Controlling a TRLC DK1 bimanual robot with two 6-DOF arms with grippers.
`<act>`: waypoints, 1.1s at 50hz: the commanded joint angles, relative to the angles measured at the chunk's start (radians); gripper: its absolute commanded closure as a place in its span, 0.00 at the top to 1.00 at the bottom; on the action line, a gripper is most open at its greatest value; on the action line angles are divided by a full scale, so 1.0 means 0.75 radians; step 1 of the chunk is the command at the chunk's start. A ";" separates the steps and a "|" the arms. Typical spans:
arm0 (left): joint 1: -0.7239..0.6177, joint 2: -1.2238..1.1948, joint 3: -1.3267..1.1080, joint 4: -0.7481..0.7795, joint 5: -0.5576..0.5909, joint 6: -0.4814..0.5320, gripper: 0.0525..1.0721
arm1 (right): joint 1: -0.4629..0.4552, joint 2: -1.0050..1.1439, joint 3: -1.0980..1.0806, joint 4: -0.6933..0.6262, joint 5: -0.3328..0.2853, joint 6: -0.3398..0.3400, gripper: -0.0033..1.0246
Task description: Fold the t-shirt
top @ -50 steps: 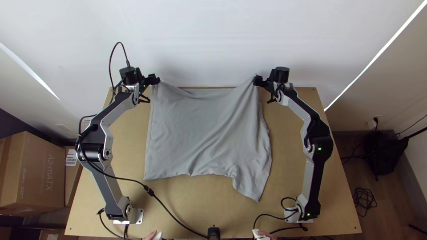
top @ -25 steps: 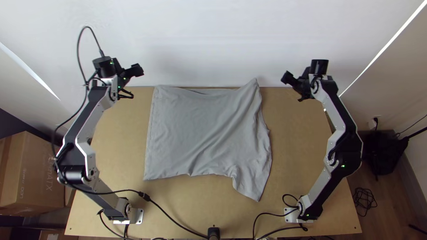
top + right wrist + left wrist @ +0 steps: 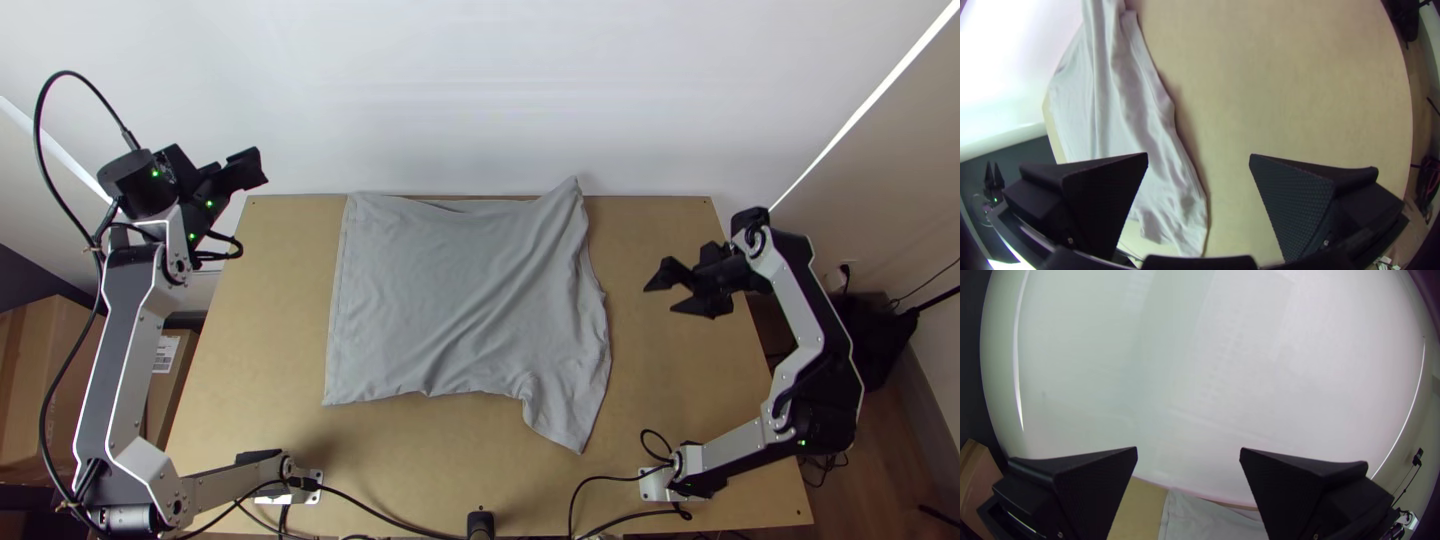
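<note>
In the top view, you have the grey t-shirt (image 3: 450, 300) spread on the table (image 3: 250, 350), slightly left of the middle, its far side close to the wall (image 3: 480, 90). Diagonal creases cross the cloth; the far corner on the right arm's side rises to a point, a narrow strip of a second layer shows along the far side, and the near corner on the right arm's side runs out into a flap. The left gripper (image 3: 254, 170) is beyond the t-shirt at the table's far corner, well apart from the cloth; the right gripper (image 3: 660, 299) is to the right of the t-shirt, also apart. For markings, note a white label (image 3: 166, 352) on a cardboard box (image 3: 168, 395) left of the table, its print too small to make out. In the left wrist view, you find the left gripper (image 3: 1188, 448) with its fingers spread wide, holding nothing; a corner of the t-shirt lies farther off. In the right wrist view, the right gripper (image 3: 1199, 154) likewise has its fingers wide apart and grips nothing, while the t-shirt's rumpled side edge casts a soft shadow on the table.
</note>
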 commanded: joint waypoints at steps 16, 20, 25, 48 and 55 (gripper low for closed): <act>-0.011 -0.127 -0.109 -0.038 0.025 -0.016 0.96 | 0.034 -0.188 -0.515 0.035 -0.112 -0.241 0.89; -0.016 -0.138 -0.109 -0.044 0.025 -0.022 0.96 | 0.081 -0.212 -0.592 0.111 -0.118 -0.223 0.84; -0.018 -0.146 -0.111 -0.057 0.025 -0.022 0.96 | 0.142 -0.206 -0.658 0.143 -0.118 -0.208 0.82; 0.007 -0.187 -0.113 -0.093 0.023 0.001 0.96 | 0.245 -0.204 -0.793 0.442 -0.116 -0.084 0.62; 0.009 -0.195 -0.115 -0.104 0.023 0.001 0.96 | 0.263 -0.171 -0.797 0.473 -0.116 -0.069 0.62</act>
